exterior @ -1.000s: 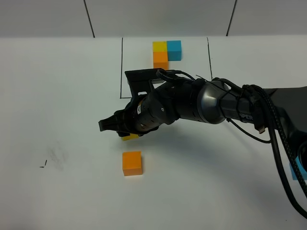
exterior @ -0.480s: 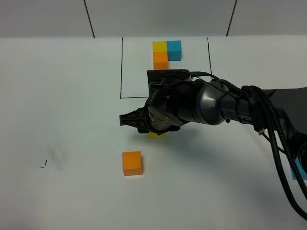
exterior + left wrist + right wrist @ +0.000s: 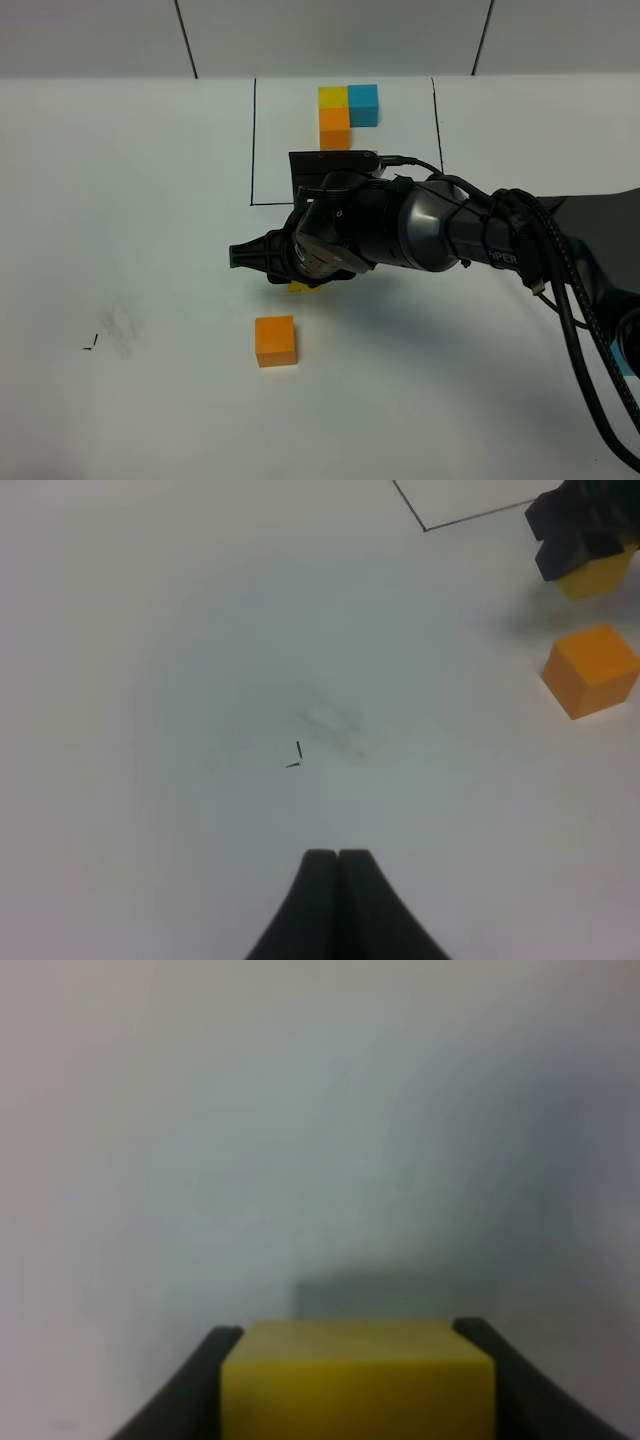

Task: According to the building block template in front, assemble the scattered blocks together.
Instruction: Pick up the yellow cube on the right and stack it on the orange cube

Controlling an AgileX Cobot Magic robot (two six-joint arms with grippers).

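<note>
Yellow cube [image 3: 357, 1385], matte w/ square flat faces and crisp edges, sits clamped in R gripper [image 3: 348, 1336]: black fingers [image 3: 215, 1360] press its two opposite sides, set at about cube width. Its soft shadow falls on the table just beyond it; can't tell if the cube touches the surface.

In the high view that cube is mostly hidden under the glossy black rounded wrist housing, only a yellow sliver showing. It lies between the outline's [image 3: 253, 140] near edge and the orange cube [image 3: 275, 341].

Orange cube: same plain matte finish, sharp corners, flat on the table [image 3: 120, 200], near the held one but apart, untouched.

Template [image 3: 346, 108]: L of three small cubes, yellow beside blue, orange in front of the yellow, faces touching. It sits at the far side of the thin black drawn outline.

Blue patch [image 3: 633, 352] at the high view's right edge, behind the ribbed black cables [image 3: 585, 330]; too hidden to tell shape.

L gripper [image 3: 338, 865]: smooth black tapered fingers pressed together, nothing between them, above bare table well apart from the cubes. Two tiny pen marks [image 3: 295, 755] ahead of it.

Table is white, matte, smooth.
</note>
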